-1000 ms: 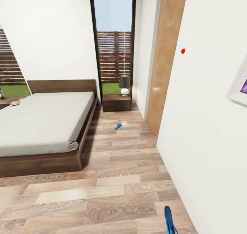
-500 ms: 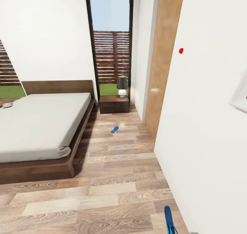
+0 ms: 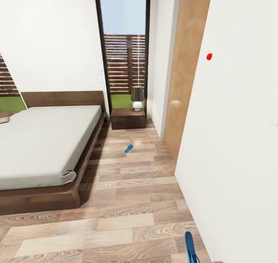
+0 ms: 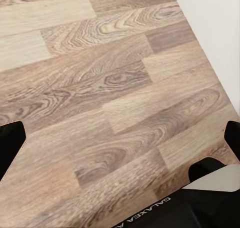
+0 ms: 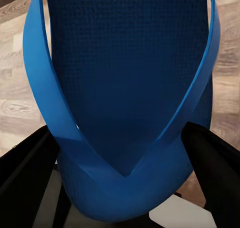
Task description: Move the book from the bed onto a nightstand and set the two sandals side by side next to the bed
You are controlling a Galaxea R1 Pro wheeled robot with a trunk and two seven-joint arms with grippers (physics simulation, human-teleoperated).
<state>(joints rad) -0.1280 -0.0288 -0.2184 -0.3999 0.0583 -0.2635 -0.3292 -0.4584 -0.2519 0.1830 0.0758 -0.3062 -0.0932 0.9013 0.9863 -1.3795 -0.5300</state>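
R gripper [image 5: 122, 198] grips sandal [image 5: 125, 87] at strap end: light, floppy. L fingers [image 4: 10, 143] spread, empty. 2nd sandal [image 3: 129, 148] near bed [image 3: 46, 139].

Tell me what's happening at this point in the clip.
The robot is in the bedroom, carrying one blue sandal in its right gripper; the sandal's tip also shows at the bottom of the head view. The other sandal lies on the wood floor between the bed and the nightstand. The left gripper is open and empty, pointing at the floor.
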